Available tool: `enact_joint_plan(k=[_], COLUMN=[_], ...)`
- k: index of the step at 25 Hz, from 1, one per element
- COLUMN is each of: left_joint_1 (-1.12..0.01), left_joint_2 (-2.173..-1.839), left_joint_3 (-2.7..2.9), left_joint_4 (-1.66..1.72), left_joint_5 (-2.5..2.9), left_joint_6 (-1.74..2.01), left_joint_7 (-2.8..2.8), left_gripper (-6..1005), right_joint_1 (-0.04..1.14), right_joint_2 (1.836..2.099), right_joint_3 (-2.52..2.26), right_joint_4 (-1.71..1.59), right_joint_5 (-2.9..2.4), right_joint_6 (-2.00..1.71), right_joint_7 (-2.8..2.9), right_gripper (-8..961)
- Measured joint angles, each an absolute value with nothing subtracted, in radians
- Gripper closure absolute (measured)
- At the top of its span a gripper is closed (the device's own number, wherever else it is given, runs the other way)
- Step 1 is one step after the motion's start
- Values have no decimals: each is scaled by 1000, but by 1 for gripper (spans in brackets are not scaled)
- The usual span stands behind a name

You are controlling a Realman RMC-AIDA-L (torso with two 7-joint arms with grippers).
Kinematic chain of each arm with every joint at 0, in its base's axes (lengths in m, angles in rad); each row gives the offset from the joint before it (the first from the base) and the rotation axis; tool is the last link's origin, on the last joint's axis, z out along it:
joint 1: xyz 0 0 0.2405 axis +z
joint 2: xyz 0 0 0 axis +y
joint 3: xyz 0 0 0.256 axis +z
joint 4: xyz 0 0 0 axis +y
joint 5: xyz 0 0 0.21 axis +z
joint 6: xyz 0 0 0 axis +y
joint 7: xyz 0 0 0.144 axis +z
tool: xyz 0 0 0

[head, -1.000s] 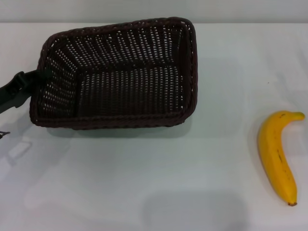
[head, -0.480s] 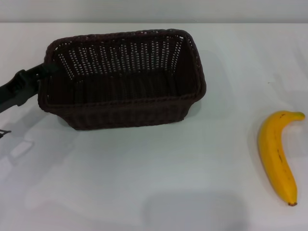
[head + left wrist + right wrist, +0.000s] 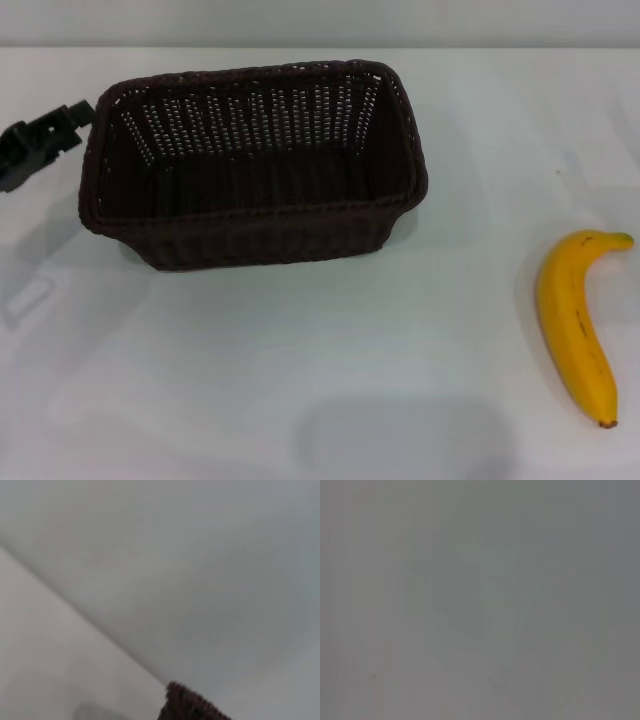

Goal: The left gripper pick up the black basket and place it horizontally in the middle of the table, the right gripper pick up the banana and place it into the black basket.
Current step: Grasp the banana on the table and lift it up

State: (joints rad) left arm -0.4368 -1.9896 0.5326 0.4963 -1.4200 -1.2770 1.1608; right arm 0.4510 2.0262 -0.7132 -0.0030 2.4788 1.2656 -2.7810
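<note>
The black basket (image 3: 255, 165) stands upright on the white table (image 3: 300, 360), left of centre, its long side running left to right, and it holds nothing. My left gripper (image 3: 70, 125) is just off the basket's left rim, apart from it, open and holding nothing. A corner of the basket's braided rim shows in the left wrist view (image 3: 192, 705). The yellow banana (image 3: 578, 325) lies on the table at the right, stem end away from me. My right gripper is out of view; the right wrist view shows only blank grey.
The table's far edge (image 3: 320, 47) runs along the top of the head view. A soft shadow (image 3: 400, 440) lies on the table near the front.
The basket went from tilted to standing flat on the table. My left gripper let go of its left rim and drew back to the left.
</note>
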Motion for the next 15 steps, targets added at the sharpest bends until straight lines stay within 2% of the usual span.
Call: enact_joint_plan(k=[5,10,12,15], left_joint_1=[-413,-371,-329,-312], left_joint_2=[-1996,-2023,-2060,-2074], left_joint_3=[529,529,529,529], left_joint_4=[504,495,486,451], left_joint_5=[-1539,-1724,-1878,-1981], left_joint_6=[-1295,-1279,-1237,-1212], left_joint_7=[1319,1520,1720,1866], left_gripper=[394,259,210,136], right_joint_1=[449,444,438,411], right_joint_2=[2027,2025,2021,2012], right_joint_3=[-713,-713,-715,-717], right_joint_4=[-2,11,10,-24], right_joint_5=[2479,2479,2468,2408], right_joint_6=[1278,1304,1307,1306], right_joint_7=[-2780,-2711,-2631,-2487], right_gripper=[95,95,95,95])
